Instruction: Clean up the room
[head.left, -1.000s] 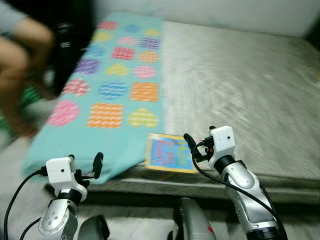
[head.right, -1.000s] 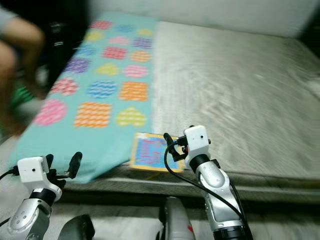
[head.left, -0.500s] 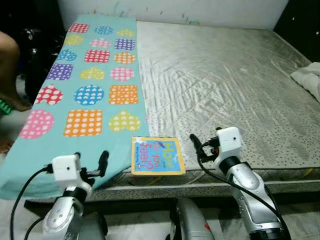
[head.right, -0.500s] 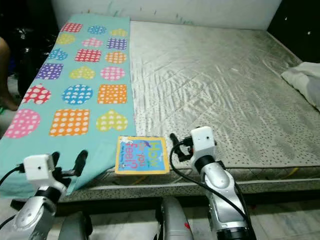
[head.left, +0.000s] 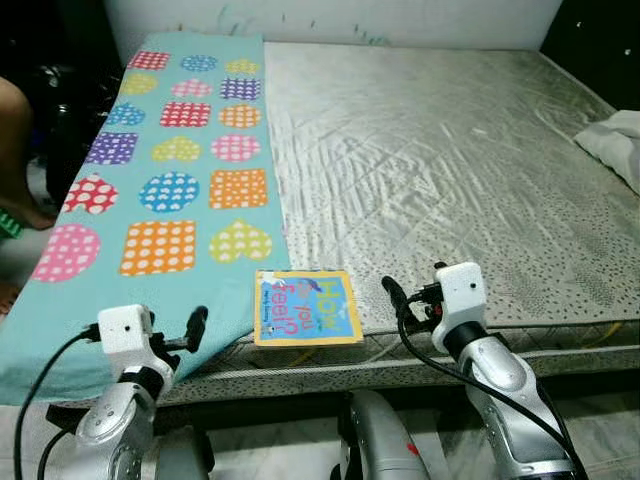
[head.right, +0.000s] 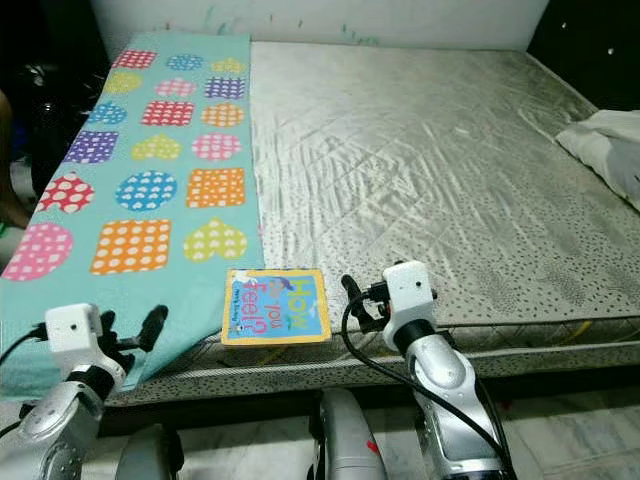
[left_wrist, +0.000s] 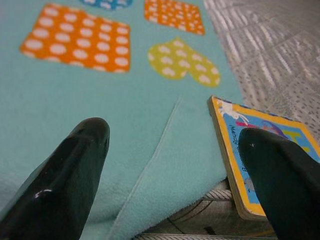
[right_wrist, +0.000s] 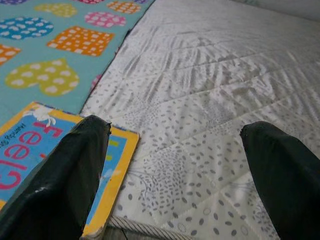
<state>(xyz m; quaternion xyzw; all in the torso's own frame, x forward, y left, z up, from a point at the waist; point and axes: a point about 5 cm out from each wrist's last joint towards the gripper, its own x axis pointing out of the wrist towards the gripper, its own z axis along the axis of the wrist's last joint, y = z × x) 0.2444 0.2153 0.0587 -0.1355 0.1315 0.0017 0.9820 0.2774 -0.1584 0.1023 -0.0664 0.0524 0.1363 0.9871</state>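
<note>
A picture book (head.left: 306, 307) with a yellow border and blue cover lies flat at the near edge of the grey mattress (head.left: 450, 170). Its left side overlaps a teal blanket (head.left: 170, 190) printed with dotted hearts, circles and squares. My left gripper (head.left: 190, 328) hovers open over the blanket's near corner, left of the book (left_wrist: 260, 150). On the book's right, my right gripper (head.left: 400, 300) is held open just above the mattress edge, with the book (right_wrist: 55, 145) close to one finger. Neither holds anything.
A white pillow or cloth (head.left: 615, 140) lies at the mattress's right edge. A person's leg (head.left: 15, 150) is at the far left beside dark objects. A white wall (head.left: 330, 15) runs behind the bed. Tiled floor (head.left: 290, 455) lies below the bed edge.
The camera swung and steadied, so the blurred view is now sharp and shows more of the bed's right side. Both grippers keep their open pose near the book.
</note>
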